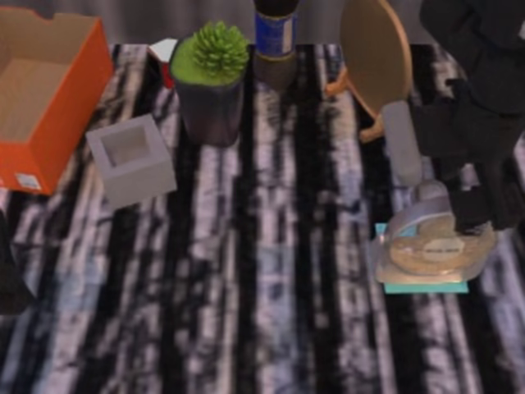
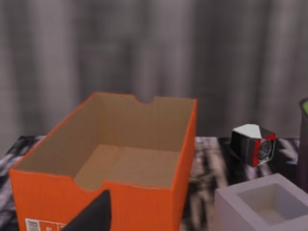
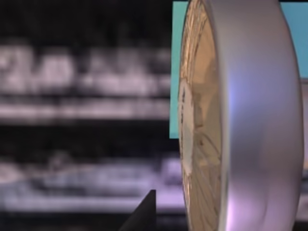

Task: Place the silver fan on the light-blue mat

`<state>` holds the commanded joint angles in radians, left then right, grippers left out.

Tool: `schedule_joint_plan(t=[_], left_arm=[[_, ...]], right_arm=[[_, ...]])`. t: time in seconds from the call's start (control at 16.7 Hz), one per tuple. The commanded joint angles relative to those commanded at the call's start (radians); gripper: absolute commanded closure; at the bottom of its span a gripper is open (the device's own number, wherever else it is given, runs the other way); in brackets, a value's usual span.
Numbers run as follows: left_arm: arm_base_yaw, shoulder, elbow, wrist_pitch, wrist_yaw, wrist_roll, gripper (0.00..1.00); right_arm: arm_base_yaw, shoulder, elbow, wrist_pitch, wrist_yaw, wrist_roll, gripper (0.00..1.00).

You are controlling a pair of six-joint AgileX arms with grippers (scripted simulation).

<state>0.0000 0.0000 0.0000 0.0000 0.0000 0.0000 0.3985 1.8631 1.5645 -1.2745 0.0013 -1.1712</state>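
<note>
While silver fan (image 1: 439,246) sits over light-blue mat (image 1: 426,286) | right gripper (image 1: 472,222) at fan (grip unclear) | left arm parked.

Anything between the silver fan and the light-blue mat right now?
Nothing visible. In the top view the silver fan is already over the light-blue mat, with the right gripper at it. The wooden disc stands apart, farther back. Left arm is parked at the table's left edge.
</note>
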Motion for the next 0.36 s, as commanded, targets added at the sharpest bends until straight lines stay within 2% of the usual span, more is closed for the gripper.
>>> schedule_joint_plan(t=[0.36], left_arm=[[0.000,0.000,0.000,0.000,0.000,0.000,0.00]], right_arm=[[0.000,0.000,0.000,0.000,0.000,0.000,0.00]])
